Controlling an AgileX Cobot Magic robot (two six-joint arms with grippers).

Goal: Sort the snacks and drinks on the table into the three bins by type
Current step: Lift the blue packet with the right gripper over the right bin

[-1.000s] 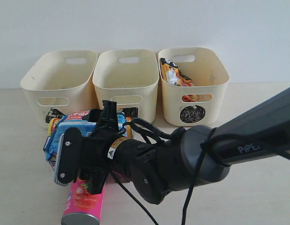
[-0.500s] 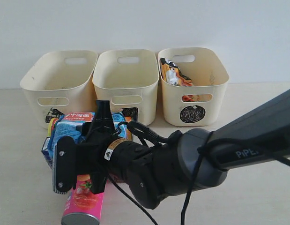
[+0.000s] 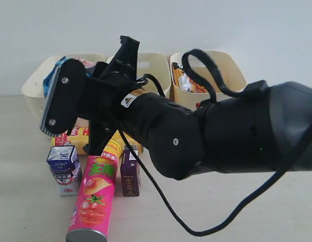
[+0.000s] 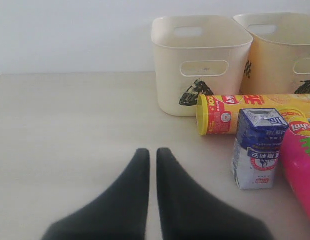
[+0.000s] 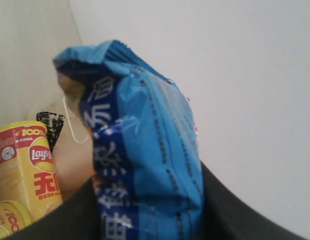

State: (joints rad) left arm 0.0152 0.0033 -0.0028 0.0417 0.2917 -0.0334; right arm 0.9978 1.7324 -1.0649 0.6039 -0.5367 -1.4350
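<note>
My right gripper [image 3: 57, 76] is shut on the blue crinkly noodle pack [image 5: 144, 150] and holds it in the air in front of the left bin [image 3: 32, 86]. On the table [image 3: 24, 212] below lie the pink chip tube [image 3: 95, 196] and the yellow-red chip tube [image 4: 255, 112]. The white-and-blue carton [image 3: 63, 170] and the slim purple carton [image 3: 129, 174] stand upright beside the pink tube. The orange snack bag [image 3: 184, 80] sits in the right bin [image 3: 229, 75]. My left gripper [image 4: 151, 152] is shut and empty, low over bare table, apart from the cartons.
The middle bin [image 3: 148, 68] stands between the other two. My right arm [image 3: 221, 131] is bulky and hides much of the table's centre and the bins' fronts. In the left wrist view, the triangle-marked bin [image 4: 200, 65] stands just behind the yellow tube.
My right gripper has risen from the pile with the blue noodle pack, from low over the table to about the left bin's rim. The cartons and tubes beneath are uncovered.
</note>
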